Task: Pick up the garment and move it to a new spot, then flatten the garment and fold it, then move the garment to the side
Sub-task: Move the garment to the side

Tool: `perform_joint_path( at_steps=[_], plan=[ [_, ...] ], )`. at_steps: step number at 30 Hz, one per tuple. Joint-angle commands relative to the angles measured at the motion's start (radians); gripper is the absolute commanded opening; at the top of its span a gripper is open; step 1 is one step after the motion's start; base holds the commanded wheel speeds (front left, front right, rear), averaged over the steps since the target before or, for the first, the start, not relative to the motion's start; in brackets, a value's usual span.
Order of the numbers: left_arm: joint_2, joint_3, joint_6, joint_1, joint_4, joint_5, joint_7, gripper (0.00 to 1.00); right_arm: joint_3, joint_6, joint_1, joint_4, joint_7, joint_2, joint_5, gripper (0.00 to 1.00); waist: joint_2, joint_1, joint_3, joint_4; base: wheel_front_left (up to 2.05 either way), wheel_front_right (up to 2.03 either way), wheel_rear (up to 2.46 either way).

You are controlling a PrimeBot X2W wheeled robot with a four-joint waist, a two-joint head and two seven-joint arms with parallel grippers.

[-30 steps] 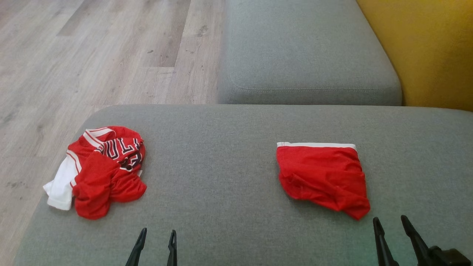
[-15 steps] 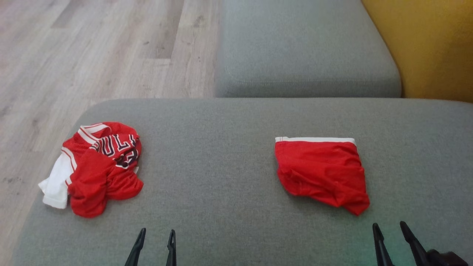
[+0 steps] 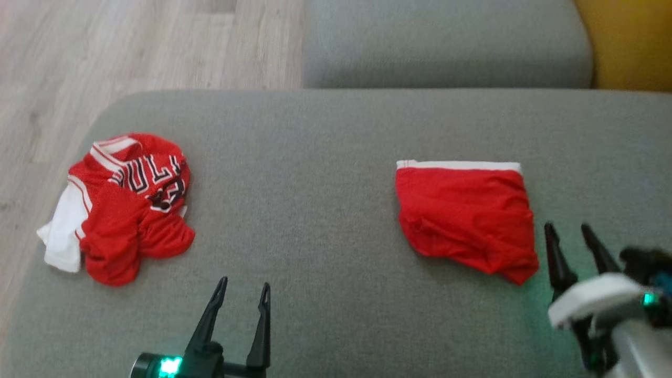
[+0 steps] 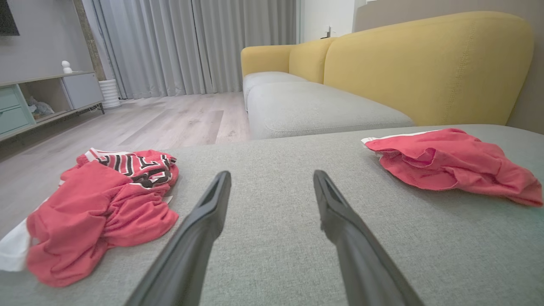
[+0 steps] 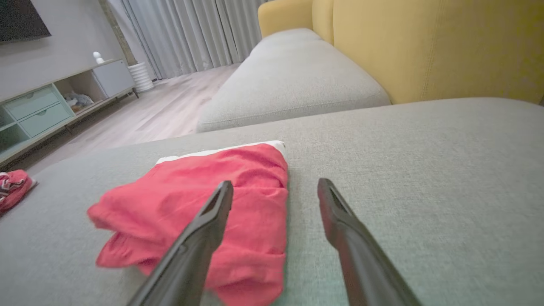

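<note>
A crumpled red jersey (image 3: 126, 205) with black lettering and a white part lies near the left edge of the grey cushion (image 3: 315, 173). It also lies at the left in the left wrist view (image 4: 97, 208). A folded red garment with a white band (image 3: 464, 218) rests flat on the right side (image 5: 191, 199). My left gripper (image 3: 244, 287) is open and empty, hovering over bare cushion between the two garments (image 4: 272, 175). My right gripper (image 3: 567, 228) is open and empty, just right of the folded garment's near corner (image 5: 275, 183).
A second grey cushion (image 3: 446, 47) lies beyond the near one, with a yellow backrest (image 4: 425, 63) to its right. Wooden floor (image 3: 105, 52) drops off past the cushion's left edge beside the jersey. A low cabinet (image 5: 51, 106) stands far off.
The head camera has tilted down, shifting the whole picture. Both grippers have reached forward over the cushion; the right one now stands beside the folded garment. Neither garment has moved.
</note>
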Motion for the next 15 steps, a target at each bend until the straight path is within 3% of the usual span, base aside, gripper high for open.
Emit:
perform_joint_path(
  at_steps=[1, 10, 11, 12, 13, 15],
  plan=[
    [-0.008, 0.019, 0.007, -0.053, -0.033, 0.007, -0.005, 1.00, 0.017, 0.007, -0.098, 0.014, 0.035, -0.030, 0.029, 1.00, 0.0000, -0.0002, 0.046, 0.012, 0.00, 0.00, 0.00],
    [-0.009, -0.022, 0.015, -0.134, -0.044, 0.010, -0.005, 1.00, 0.049, 0.007, -0.314, 0.243, 0.240, -0.059, 0.145, 0.97, 0.0000, -0.0002, 0.149, 0.055, 0.00, 0.00, 0.00],
    [-0.009, -0.024, 0.020, -0.138, -0.046, 0.007, -0.005, 1.00, 0.060, 0.007, -0.320, 0.250, 0.254, -0.055, 0.173, 0.59, 0.0000, -0.0002, 0.154, 0.057, 0.00, 0.00, 0.00],
    [-0.009, -0.026, 0.025, -0.141, -0.049, 0.002, -0.005, 1.00, 0.073, 0.007, -0.323, 0.249, 0.266, -0.052, 0.205, 0.33, 0.0000, -0.0002, 0.159, 0.059, 0.00, 0.00, 0.00],
    [-0.009, -0.024, 0.032, -0.142, -0.053, -0.016, -0.005, 1.00, 0.088, 0.007, -0.325, 0.242, 0.273, -0.051, 0.237, 0.00, 0.0000, -0.0002, 0.163, 0.059, 0.00, 0.00, 0.00],
    [-0.009, -0.018, 0.045, -0.142, -0.059, -0.051, -0.005, 1.00, 0.131, 0.007, -0.327, 0.214, 0.272, -0.082, 0.299, 0.00, 0.0000, -0.0002, 0.174, 0.045, 0.00, 0.00, 0.00]
  ],
)
